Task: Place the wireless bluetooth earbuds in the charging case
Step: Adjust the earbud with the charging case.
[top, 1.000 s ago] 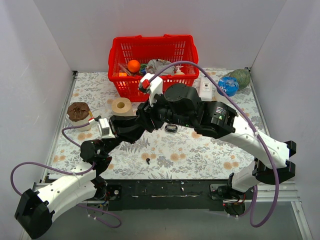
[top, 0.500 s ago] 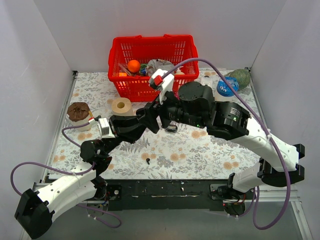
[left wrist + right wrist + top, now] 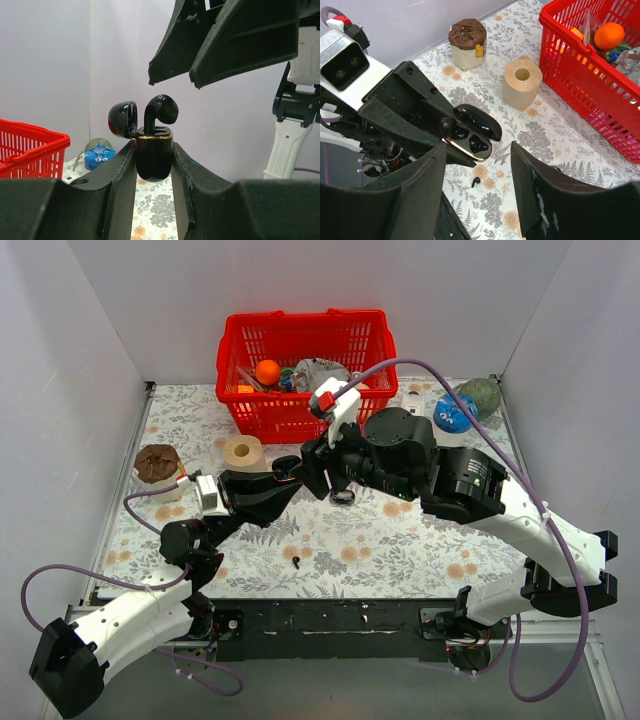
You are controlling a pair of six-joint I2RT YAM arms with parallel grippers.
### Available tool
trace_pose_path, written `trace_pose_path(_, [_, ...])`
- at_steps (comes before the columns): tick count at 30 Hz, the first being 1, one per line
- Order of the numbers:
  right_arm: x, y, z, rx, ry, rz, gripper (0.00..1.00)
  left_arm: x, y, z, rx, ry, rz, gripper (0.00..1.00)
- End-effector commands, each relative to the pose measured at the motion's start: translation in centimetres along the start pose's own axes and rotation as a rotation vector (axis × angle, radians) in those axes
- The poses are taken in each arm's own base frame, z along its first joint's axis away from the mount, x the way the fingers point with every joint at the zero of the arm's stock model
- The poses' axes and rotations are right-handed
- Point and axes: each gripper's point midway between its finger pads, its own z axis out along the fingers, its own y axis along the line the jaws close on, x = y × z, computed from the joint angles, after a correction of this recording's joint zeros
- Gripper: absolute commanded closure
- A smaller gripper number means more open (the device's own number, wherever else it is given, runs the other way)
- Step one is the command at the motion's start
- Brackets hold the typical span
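Note:
My left gripper (image 3: 154, 148) is shut on the charging case (image 3: 154, 162) and holds it upright above the table, with its lid (image 3: 122, 120) swung open. One earbud (image 3: 161, 111) stands in the left socket, its head sticking up. The right wrist view shows the open case (image 3: 472, 140), that bud (image 3: 445, 125) and an empty second socket. The other earbud (image 3: 475, 182) lies on the table below the case, and shows in the top view (image 3: 296, 562). My right gripper (image 3: 477, 150) is open and empty, just above the case; in the top view it (image 3: 312, 468) meets the left gripper (image 3: 285, 480).
A red basket (image 3: 300, 350) of items stands at the back. A tan tape roll (image 3: 242, 451) and a brown-topped cup (image 3: 157, 465) are at the left. A small black object (image 3: 343, 497) lies under the right arm. Blue (image 3: 455, 412) and green (image 3: 482, 395) items sit back right.
My right gripper has shifted to the right and drawn back a little from the case. The left gripper and the case have stayed put.

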Motion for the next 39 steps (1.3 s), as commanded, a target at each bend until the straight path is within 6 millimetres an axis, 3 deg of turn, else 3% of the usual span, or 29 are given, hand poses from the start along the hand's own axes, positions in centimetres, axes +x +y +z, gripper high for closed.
trace_pose_path(1, [-1.1, 0.2, 0.7, 0.007, -0.045, -0.005, 0.43, -0.7, -0.4, 0.2, 0.019, -0.008, 0.004, 1.00])
trace_pose_path(2, [-1.2, 0.4, 0.8, 0.000, -0.047, -0.006, 0.61, -0.6, -0.4, 0.2, 0.018, -0.007, 0.005, 1.00])
trace_pose_path(4, [-1.2, 0.7, 1.1, -0.017, -0.046, -0.004, 0.81, -0.8, -0.4, 0.2, 0.016, -0.010, 0.009, 1.00])
trace_pose_path(5, [-1.3, 0.9, 1.1, -0.023, -0.050, -0.002, 0.98, -0.7, -0.4, 0.2, 0.015, -0.007, 0.009, 1.00])
trace_pose_path(16, [-1.2, 3.7, -0.2, -0.184, -0.027, 0.003, 0.99, -0.8, 0.0, 0.2, -0.008, -0.005, 0.026, 1.00])
trace_pose_path(21, [-0.6, 4.3, 0.6, -0.204, 0.005, -0.007, 0.99, -0.9, 0.0, 0.4, -0.003, -0.005, 0.028, 1.00])
trace_pose_path(39, [-0.4, 2.5, 1.7, -0.105, 0.004, -0.023, 0.99, -1.1, -0.8, 0.3, 0.038, -0.009, 0.032, 1.00])
